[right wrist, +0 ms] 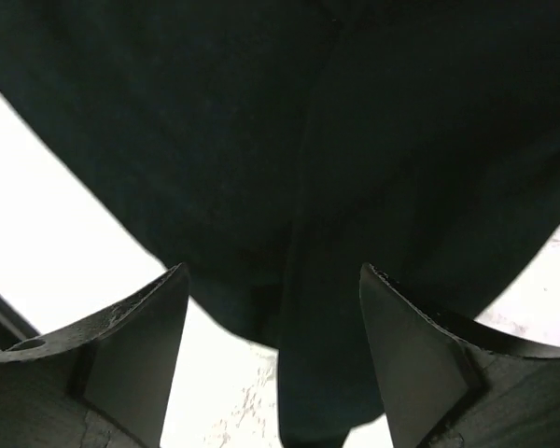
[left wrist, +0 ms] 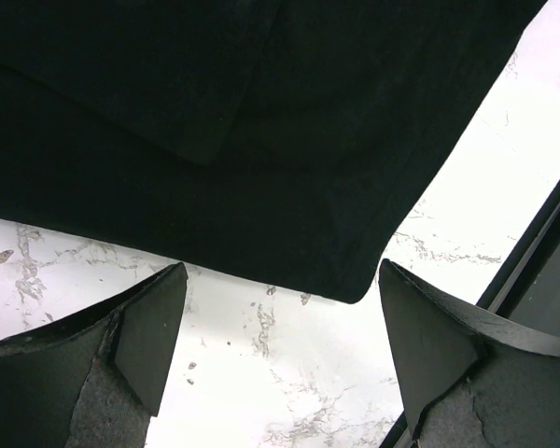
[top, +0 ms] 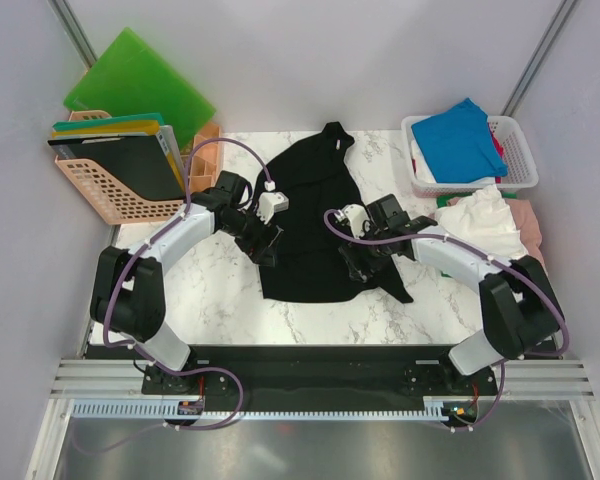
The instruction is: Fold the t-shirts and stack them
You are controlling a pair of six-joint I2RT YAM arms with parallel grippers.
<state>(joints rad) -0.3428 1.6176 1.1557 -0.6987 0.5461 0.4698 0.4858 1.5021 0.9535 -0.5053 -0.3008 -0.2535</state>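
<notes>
Black t-shirt: lying spread at the middle of the frame on the marble table, collar pointing toward the top.
Left gripper: I am seeing it released, jaws standing wide over bare marble just beside a corner of the shirt's edge.
Right gripper: I am seeing it released too, a dark fold lying between its jaws, unpinched.
Blue t-shirt: sitting atop the white basket, upper right.

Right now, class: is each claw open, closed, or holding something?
Left claw: open, empty, by the black shirt.
Right claw: open, over the black shirt.
</notes>
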